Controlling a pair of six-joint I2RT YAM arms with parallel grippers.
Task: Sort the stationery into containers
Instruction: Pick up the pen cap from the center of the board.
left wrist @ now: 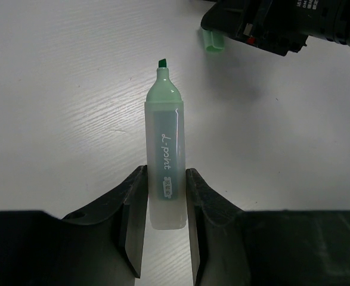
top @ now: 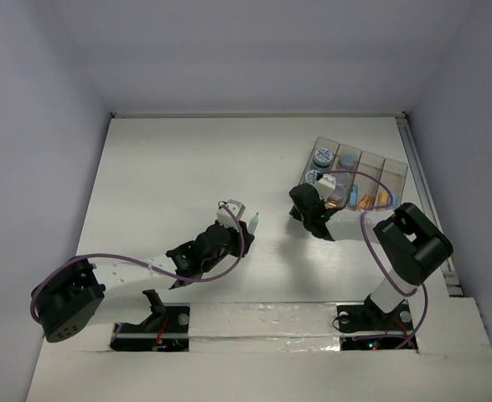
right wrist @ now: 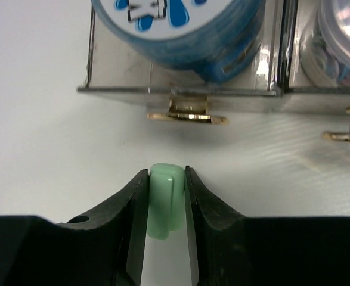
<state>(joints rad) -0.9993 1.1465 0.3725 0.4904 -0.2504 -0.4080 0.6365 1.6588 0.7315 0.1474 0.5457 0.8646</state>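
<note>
My left gripper (top: 244,234) (left wrist: 166,179) is shut on the lower barrel of a pale green highlighter (left wrist: 164,137) (top: 252,223), uncapped, its green tip pointing away over the white table. My right gripper (top: 306,201) (right wrist: 166,179) is shut on the highlighter's pale green cap (right wrist: 166,196), just in front of the clear organiser box (top: 394,172) (right wrist: 180,90). The cap also shows in the left wrist view (left wrist: 212,40), sticking out of the right gripper (left wrist: 264,24). The box holds round blue tubs (top: 322,157) (right wrist: 180,30) and orange sticks (top: 378,198).
The organiser has gold clasps (right wrist: 188,116) on its near wall. A second tub (right wrist: 341,30) sits in the neighbouring compartment. A metal rail (top: 430,209) runs along the table's right edge. White walls close in the back and sides.
</note>
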